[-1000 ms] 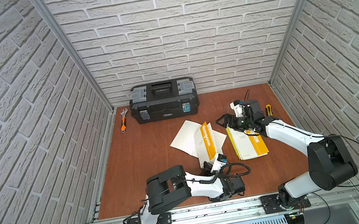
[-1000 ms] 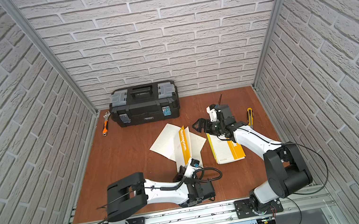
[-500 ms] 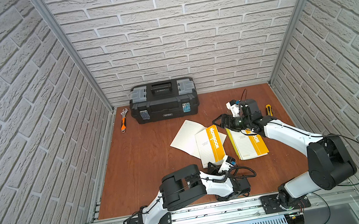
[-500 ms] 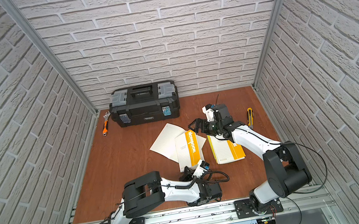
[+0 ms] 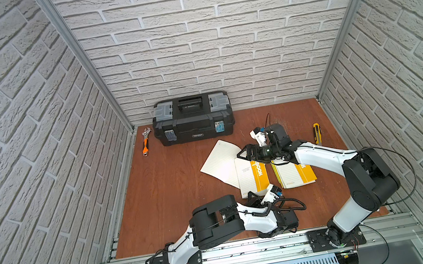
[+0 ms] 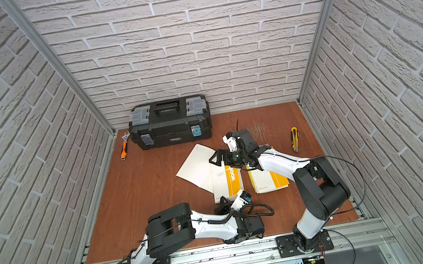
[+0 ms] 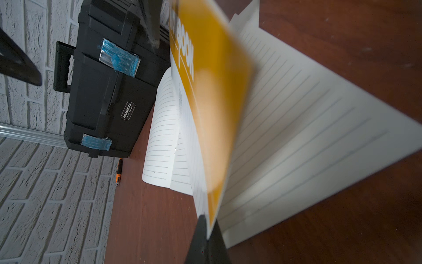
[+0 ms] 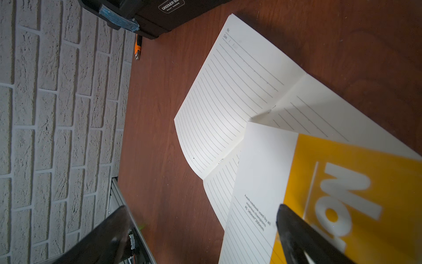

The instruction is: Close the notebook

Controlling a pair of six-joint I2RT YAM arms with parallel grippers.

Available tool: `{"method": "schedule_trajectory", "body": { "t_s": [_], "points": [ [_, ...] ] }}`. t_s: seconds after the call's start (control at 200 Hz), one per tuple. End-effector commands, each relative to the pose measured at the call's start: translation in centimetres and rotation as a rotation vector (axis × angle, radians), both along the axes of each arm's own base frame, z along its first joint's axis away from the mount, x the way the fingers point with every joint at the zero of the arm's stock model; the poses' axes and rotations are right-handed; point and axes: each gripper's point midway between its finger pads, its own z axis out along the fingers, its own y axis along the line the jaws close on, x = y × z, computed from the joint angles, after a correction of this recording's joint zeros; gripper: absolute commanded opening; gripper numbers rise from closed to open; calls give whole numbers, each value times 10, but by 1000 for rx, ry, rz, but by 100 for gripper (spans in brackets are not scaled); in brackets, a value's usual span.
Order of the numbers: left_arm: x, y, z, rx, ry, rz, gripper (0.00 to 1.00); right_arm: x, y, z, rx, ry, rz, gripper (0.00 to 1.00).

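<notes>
Left fingers (image 7: 198, 244) pinched, right fingers (image 8: 294, 237) spread wide

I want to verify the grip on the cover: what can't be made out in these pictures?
Left gripper: fingers cut off by the left wrist view's edge; too small in both top views.
Yellow cover: title blurred in the left wrist view, cut off in the right wrist view.
Right gripper: one finger overlaps the cover, blurred; contact unclear.
Other notebook: partly hidden under the right arm in both top views.

Black toolbox (image 5: 192, 118) at 12 o'clock on the counter (image 5: 172, 180). Orange-handled wrench (image 5: 145, 143) just beside it at 11. Yellow utility knife (image 5: 316, 134) at 2.
</notes>
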Motion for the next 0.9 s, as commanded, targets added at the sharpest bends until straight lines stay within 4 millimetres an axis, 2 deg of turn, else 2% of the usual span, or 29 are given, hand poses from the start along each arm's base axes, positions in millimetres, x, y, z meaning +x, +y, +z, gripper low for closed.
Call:
{"method": "schedule_trajectory", "body": {
  "t_s": [0.0, 0.29, 0.345, 0.42, 0.51, 0.585, 0.705, 0.895],
  "points": [
    [-1, -4, 5, 4, -7, -8, 0, -2, -4, -11, -47, -8, 2, 100],
    [-2, -3, 16, -7, -27, 1, 0, -8, -7, -39, -77, 42, 8, 100],
    [-4, -4, 19, -10, -31, -4, 11, -8, -7, -45, -82, 52, 9, 100],
    [-5, -5, 25, -14, -35, -10, 20, -8, -7, -50, -80, 56, 10, 100],
    [-10, -7, 33, -34, -41, -30, 42, -7, -6, -56, -72, 56, 3, 100],
    [-18, -12, 38, -56, -35, -63, 53, -6, -5, -62, -74, 66, 5, 100],
    [-30, -18, 49, -87, -30, -103, 63, -7, -6, -70, -77, 80, 7, 100],
    [-48, -16, 80, -147, -42, -153, 66, -7, -6, -72, -81, 80, 8, 100]
  ]
}}
